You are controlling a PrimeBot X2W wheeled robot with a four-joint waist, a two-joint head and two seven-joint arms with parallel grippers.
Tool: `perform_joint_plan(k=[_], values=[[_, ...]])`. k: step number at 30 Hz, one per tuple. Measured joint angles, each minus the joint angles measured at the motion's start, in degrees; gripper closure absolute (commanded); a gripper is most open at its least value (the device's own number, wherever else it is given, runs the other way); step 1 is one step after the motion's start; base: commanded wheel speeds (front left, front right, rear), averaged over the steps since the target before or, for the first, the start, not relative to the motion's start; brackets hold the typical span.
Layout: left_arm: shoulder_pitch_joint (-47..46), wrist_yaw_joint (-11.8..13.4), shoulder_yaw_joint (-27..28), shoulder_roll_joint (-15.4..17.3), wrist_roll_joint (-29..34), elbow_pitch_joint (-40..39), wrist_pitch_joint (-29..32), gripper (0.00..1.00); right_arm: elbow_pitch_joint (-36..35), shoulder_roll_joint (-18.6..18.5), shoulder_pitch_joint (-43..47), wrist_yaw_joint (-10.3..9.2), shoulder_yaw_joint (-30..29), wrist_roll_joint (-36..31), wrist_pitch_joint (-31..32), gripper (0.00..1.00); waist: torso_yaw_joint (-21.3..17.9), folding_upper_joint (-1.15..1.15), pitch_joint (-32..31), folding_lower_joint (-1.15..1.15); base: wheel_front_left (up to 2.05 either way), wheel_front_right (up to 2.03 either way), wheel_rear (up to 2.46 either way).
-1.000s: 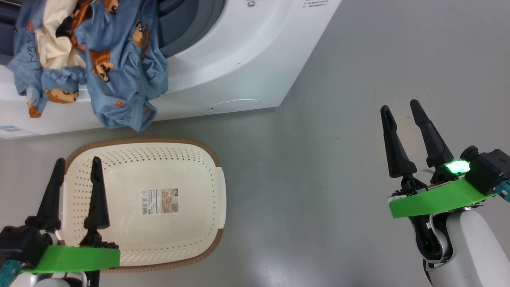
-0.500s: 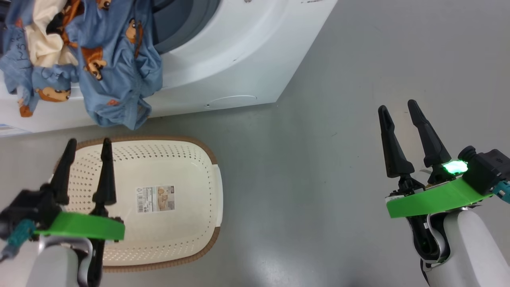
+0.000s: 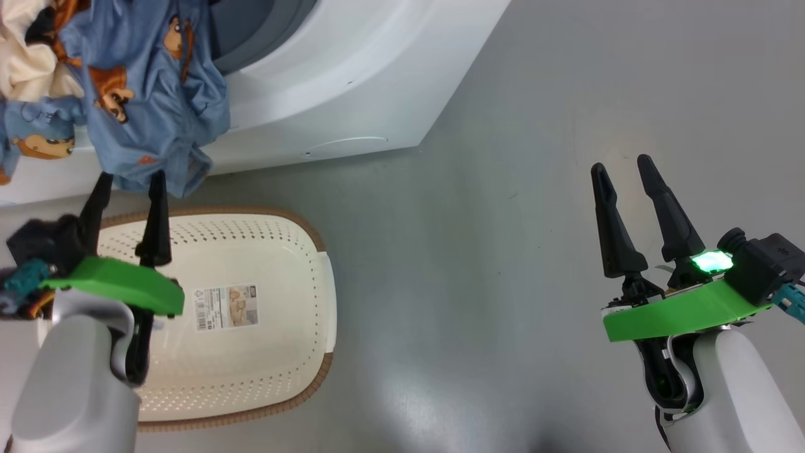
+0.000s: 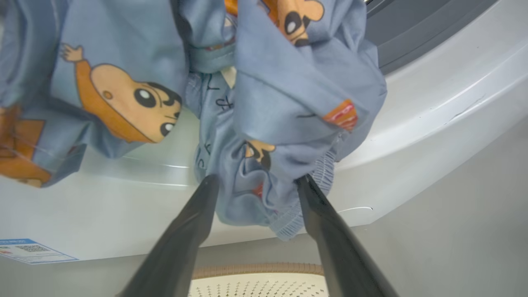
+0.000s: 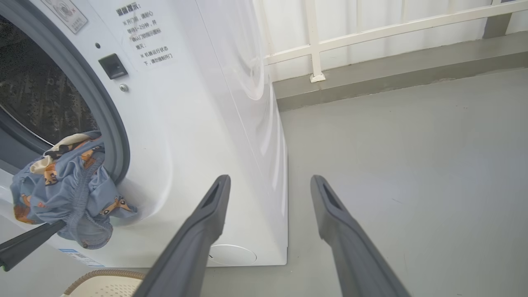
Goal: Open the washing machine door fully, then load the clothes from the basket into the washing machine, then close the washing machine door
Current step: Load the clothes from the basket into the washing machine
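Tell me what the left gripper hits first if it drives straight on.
The clothes: their hanging fold sits between the left gripper's open fingers, probably touching or nearly so, though depth is unclear. Behind the fold is the washer's white front.

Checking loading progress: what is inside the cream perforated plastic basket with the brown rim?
The basket holds a label sticker on its bottom, nothing else where visible; the left arm covers its left side.
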Motion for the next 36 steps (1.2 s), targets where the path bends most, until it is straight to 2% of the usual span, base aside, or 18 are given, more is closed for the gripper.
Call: perform_joint_plan(k=[18, 19, 21, 22, 36], values=[[-15.1, 0.0, -3.5, -0.2, -4.5, 15.0, -1.1, 0.02, -0.1, 0.3, -0.4, 0.00, -0.1, 0.0, 0.0, 0.00, -0.2, 0.00, 2.7, 0.00, 0.00, 0.00, 0.00], [-15.6, 0.0, -3.7, -0.2, -4.8, 15.6, -1.1, 0.18, 0.0, 0.3, -0.8, 0.00, -0.1, 0.0, 0.0, 0.00, -0.2, 0.00, 2.8, 0.00, 0.00, 0.00, 0.00], [-16.3, 0.0, -4.4, -0.3, -5.2, 16.1, -1.1, 0.80, -0.1, 0.3, -1.5, 0.00, -0.1, 0.0, 0.0, 0.00, -0.1, 0.00, 2.9, 0.00, 0.00, 0.00, 0.00], [-16.5, 0.0, -4.7, -0.3, -5.4, 16.1, -1.1, 1.00, -0.1, 0.3, -1.5, 0.00, -0.1, 0.0, 0.0, 0.00, 0.0, 0.00, 3.0, 0.00, 0.00, 0.00, 0.00], [-13.2, 0.0, -5.3, -0.1, -6.8, 9.4, -1.1, 1.00, 0.3, 0.3, -1.5, 0.00, 0.0, 0.0, 0.0, 0.00, 0.8, 0.00, 2.0, 0.00, 0.00, 0.00, 0.00]])
